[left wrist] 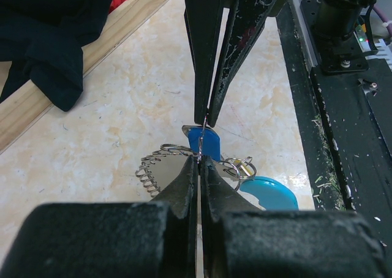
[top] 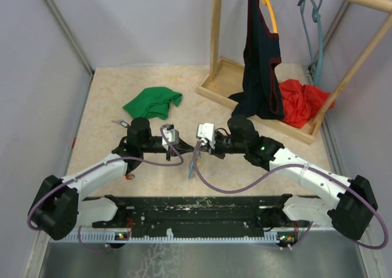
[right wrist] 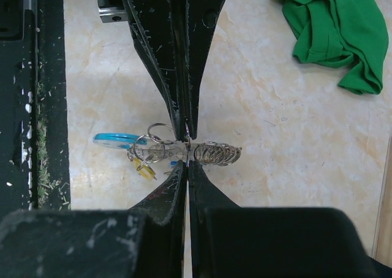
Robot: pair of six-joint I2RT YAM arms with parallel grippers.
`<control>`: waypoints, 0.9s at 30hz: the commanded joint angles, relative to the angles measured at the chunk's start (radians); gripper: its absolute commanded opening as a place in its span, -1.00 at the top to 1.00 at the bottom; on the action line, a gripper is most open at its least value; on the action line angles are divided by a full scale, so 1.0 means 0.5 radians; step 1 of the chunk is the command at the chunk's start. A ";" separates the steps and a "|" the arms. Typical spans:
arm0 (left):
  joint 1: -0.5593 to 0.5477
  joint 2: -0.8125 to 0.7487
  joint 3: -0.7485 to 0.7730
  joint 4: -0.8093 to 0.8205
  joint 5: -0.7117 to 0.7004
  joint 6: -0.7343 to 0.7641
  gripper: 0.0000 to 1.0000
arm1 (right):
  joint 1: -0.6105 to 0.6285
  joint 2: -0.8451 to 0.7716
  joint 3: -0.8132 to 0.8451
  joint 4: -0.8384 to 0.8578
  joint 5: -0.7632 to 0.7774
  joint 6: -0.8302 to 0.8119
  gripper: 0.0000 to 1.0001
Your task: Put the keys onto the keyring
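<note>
Two robot arms meet tip to tip over the middle of the tabletop point(top: 110, 106), nearer its near edge than its far one. The L gripper point(left wrist: 199, 161) is closed, fingers pinched on a thin wire of the keyring point(right wrist: 214, 154). The R gripper point(right wrist: 188, 165) is closed too, nipping the same wire just beside it, so the tips nearly touch. The keyring hangs between them, off the surface: a silvery coiled chain on one side, small rings and a light blue band point(right wrist: 113, 139) on the other.

A blue key point(left wrist: 208, 142) sits right at the pinch point. A yellow key point(right wrist: 146, 169) dangles among the small rings (whether either is fully threaded is too small to tell). A red key lies on the table by the left-hand arm.

Step in hand, prob.: both grippers bracing the wire to work a key onto it. Next move likely needs one gripper to hold firm while the other slides the key along w/o letting the ring slip or twist.

Toward the far left corner lies a green cloth point(top: 153, 102). A wooden rack point(top: 257, 100) stands at the far right.
</note>
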 commanded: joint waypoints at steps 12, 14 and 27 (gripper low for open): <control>-0.010 -0.041 0.019 0.069 0.082 0.013 0.99 | 0.017 -0.010 0.094 0.086 -0.070 0.037 1.00; -0.010 -0.043 0.018 0.071 0.084 0.012 0.99 | 0.017 -0.011 0.096 0.091 -0.054 0.044 1.00; -0.010 -0.044 0.013 0.081 0.094 0.013 0.99 | 0.016 0.004 0.097 0.083 -0.035 0.057 1.00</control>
